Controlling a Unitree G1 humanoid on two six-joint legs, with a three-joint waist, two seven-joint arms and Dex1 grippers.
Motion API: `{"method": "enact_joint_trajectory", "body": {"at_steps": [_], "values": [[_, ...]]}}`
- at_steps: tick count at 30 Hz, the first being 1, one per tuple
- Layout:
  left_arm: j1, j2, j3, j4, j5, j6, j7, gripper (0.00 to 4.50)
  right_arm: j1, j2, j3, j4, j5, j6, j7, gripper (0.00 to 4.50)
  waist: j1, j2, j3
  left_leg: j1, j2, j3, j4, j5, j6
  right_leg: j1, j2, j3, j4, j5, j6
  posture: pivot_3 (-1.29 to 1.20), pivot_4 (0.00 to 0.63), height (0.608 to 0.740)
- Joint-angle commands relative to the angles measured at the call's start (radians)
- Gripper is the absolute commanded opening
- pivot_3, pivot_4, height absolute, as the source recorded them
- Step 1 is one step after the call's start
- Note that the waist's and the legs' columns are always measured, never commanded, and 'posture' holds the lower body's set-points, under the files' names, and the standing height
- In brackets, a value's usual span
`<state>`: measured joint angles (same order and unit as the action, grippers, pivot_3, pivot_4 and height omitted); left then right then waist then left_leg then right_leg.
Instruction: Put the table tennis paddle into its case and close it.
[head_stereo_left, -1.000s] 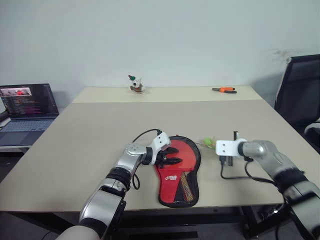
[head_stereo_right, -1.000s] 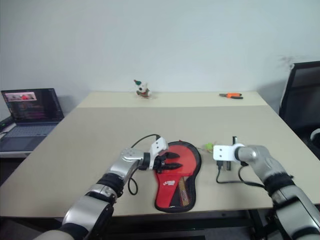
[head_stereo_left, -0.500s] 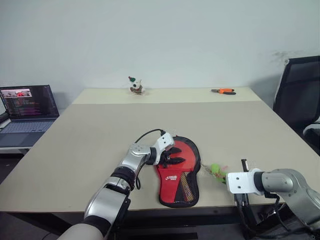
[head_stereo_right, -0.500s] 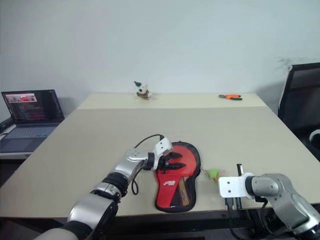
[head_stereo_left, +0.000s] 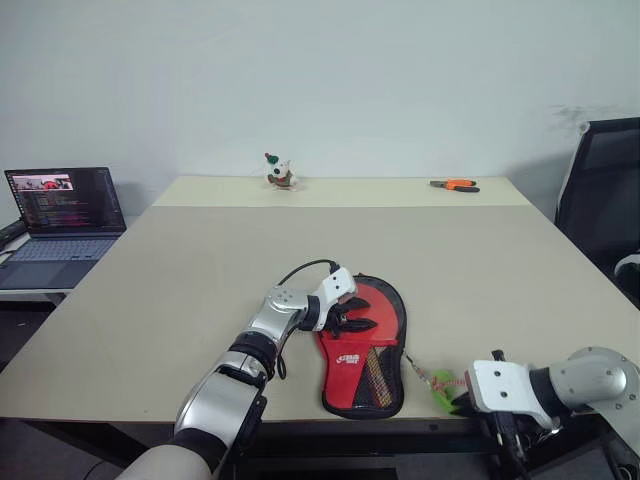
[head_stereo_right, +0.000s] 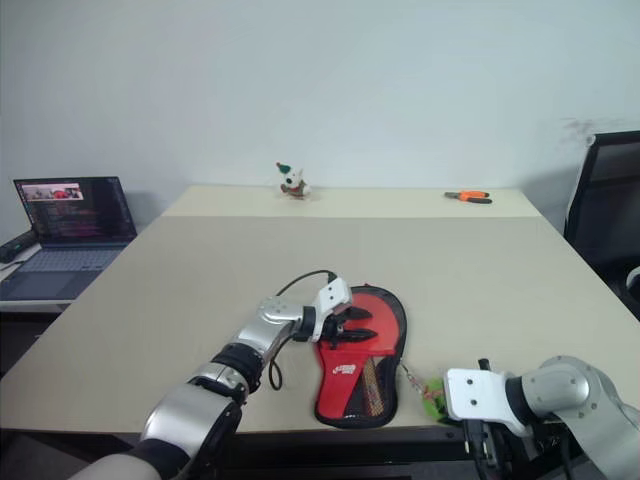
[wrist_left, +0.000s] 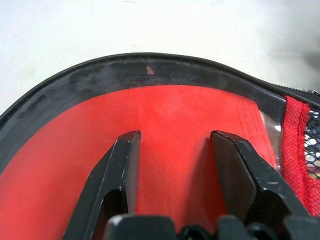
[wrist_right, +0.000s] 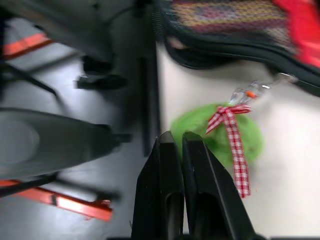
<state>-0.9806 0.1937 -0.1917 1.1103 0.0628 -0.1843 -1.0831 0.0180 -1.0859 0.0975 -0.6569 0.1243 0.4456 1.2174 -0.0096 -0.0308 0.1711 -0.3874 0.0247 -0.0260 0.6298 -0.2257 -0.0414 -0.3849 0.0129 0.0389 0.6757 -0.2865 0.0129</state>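
Note:
The black case (head_stereo_left: 392, 392) lies near the table's front edge. The table tennis paddle's red face (head_stereo_left: 382, 308) shows inside its rim, and the handle (head_stereo_left: 373, 374) shows through the mesh. My left gripper (head_stereo_left: 356, 318) rests on the red face (wrist_left: 175, 120), open, with nothing between its fingers (wrist_left: 122, 160). A fuzzy green ball (wrist_right: 220, 135) with a checked ribbon hangs by a short chain from the case's right side (head_stereo_left: 443, 383). My right gripper (wrist_right: 173, 140) is at the table's front edge, shut with its tips pinching the ball's edge.
A laptop (head_stereo_left: 65, 205) sits on a side surface to the left. A small toy figure (head_stereo_left: 279, 172) and orange-handled pliers (head_stereo_left: 455, 185) lie at the table's (head_stereo_left: 200, 260) far edge. A black chair (head_stereo_left: 605, 190) stands on the right. Floor and chair legs (wrist_right: 55, 145) show beyond the front edge.
My right gripper has pulled back toward the table's front edge and turned downward, and the green ball has come along the case's right side with it. The left gripper has stayed on the red face.

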Motion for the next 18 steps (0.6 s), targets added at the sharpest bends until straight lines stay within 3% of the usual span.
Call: {"method": "enact_joint_trajectory", "body": {"at_steps": [1, 6, 14, 18], "values": [[0.036, 0.013, -0.045, 0.052, 0.062, 0.018, 0.001, 2.42, 0.074, -0.043, 0.000, -0.077, 0.069, -0.008, 0.062, 0.03, 0.000, -0.002, -0.001, 0.000, 0.000, 0.000, 0.000, 0.000, 0.000, 0.000, 0.000, 0.000, -0.001, 0.000, 0.000, 0.00, 0.150, 0.740], [0.037, 0.014, -0.043, 0.054, 0.065, 0.019, 0.005, 2.42, 0.120, -0.061, -0.002, -0.149, 0.134, 0.031, 0.071, 0.03, -0.011, -0.004, 0.000, 0.007, 0.001, 0.001, 0.001, -0.001, 0.000, 0.005, 0.000, 0.000, 0.001, 0.000, 0.000, 0.00, 0.150, 0.740], [0.039, 0.011, -0.040, 0.056, 0.071, 0.017, 0.009, 2.42, -0.048, 0.004, -0.019, -0.066, 0.172, 0.103, -0.013, 0.03, -0.019, -0.007, -0.002, 0.008, 0.001, 0.001, 0.001, -0.001, 0.000, 0.008, 0.000, 0.000, 0.000, 0.000, 0.001, 0.00, 0.150, 0.740], [0.042, 0.008, -0.040, 0.052, 0.071, 0.018, 0.006, 2.42, -0.083, 0.023, -0.021, -0.030, 0.179, 0.113, -0.046, 0.90, -0.019, -0.006, -0.002, 0.007, 0.001, 0.000, 0.000, -0.001, 0.000, 0.007, 0.000, 0.001, -0.001, 0.000, 0.001, 0.00, 0.150, 0.740]]}}
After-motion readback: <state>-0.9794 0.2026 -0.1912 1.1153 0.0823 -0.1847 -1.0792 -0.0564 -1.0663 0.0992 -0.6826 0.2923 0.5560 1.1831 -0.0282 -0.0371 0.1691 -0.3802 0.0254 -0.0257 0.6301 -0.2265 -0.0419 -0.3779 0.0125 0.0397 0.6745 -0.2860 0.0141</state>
